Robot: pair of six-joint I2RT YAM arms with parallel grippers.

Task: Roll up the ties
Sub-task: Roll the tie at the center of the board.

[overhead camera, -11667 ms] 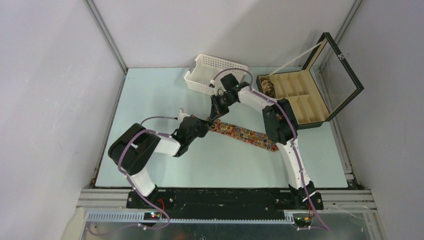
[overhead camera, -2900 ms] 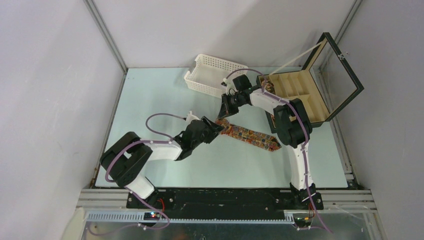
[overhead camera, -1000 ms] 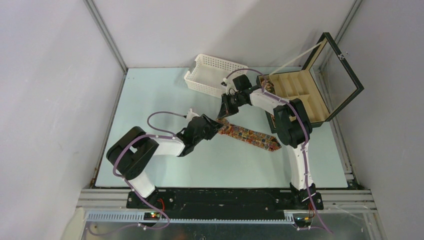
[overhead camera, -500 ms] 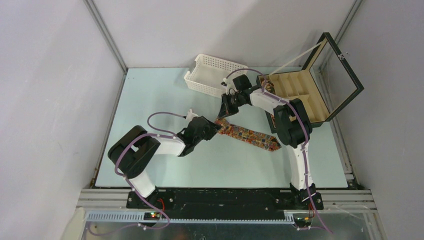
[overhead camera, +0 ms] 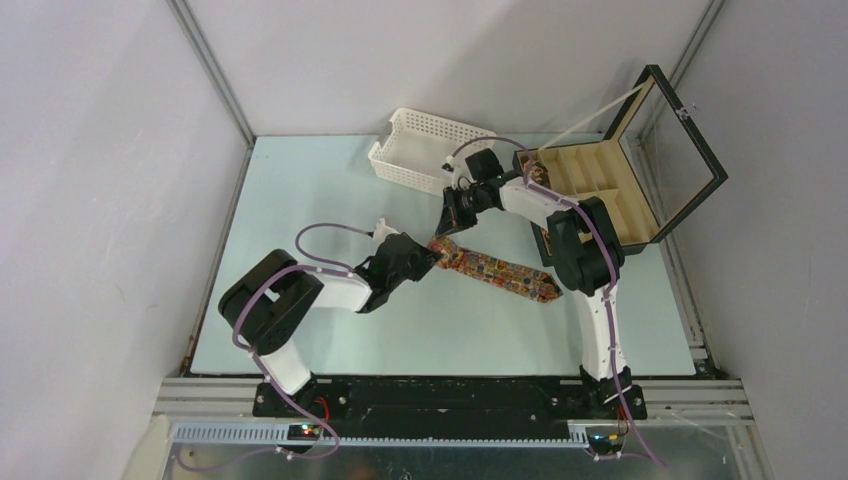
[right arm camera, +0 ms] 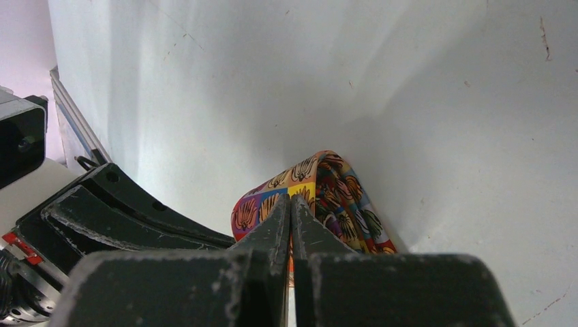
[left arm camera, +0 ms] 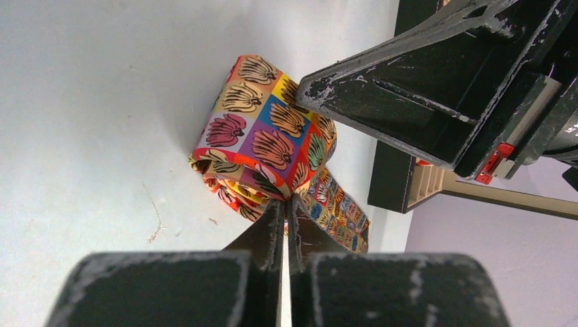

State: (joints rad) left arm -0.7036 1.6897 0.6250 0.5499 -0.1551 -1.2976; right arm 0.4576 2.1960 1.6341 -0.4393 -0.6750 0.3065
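The left gripper (left arm camera: 283, 208) is seen shut, its tips pinched on a fold at the edge of the coiled end of the tie (left arm camera: 262, 139). The right gripper (right arm camera: 292, 208) is likewise closed and nips the same coil from the opposite side, so the two sets of fingers are brought close together over it. The rest of the tie is laid flat on the table (overhead camera: 320, 190), stretched diagonally toward the right arm, and its far end lies uncovered just short of that arm's elbow. Behind the grippers a white perforated basket (overhead camera: 415, 130) is set. Beside it stands an open black box (overhead camera: 610, 215), and a rolled tie (overhead camera: 537, 173) is held in the compartment at its basket-side end.
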